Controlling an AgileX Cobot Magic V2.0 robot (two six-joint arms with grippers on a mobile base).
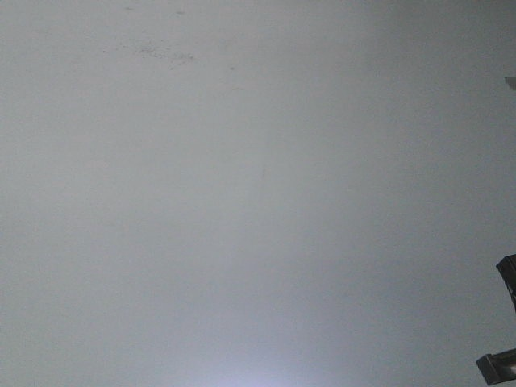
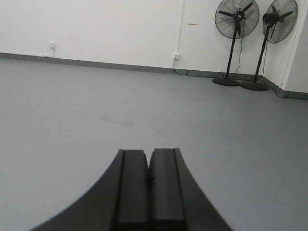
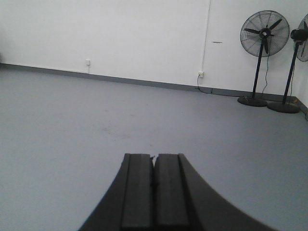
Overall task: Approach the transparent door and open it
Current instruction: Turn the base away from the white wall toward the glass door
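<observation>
A: Jaws first, please. How do they stand on the left gripper (image 2: 149,155)?

B: Clenched. The two black jaws lie flat against each other with only a thin seam between them. They grasp nothing and touch nothing. Behind them is the grey floor (image 2: 67,120).

A: And the right gripper (image 3: 154,159)?

B: The same. Its jaws are pressed together with nothing between them.

A: Where is the transparent door?

B: I cannot tell, because none of the three views shows it. Both wrist views look across the floor to a white wall (image 2: 106,29) with a grey baseboard (image 2: 96,63). Two standing fans (image 2: 237,19) are at the upper right of the frame, side by side near the wall. A small socket (image 2: 176,56) is on the wall just left of them.

A: And the front-facing view?

B: It shows almost only a plain pale grey area, with faint specks at the upper left. Some dark parts (image 1: 506,282) come in at the lower right edge, and I cannot tell what they are.
</observation>
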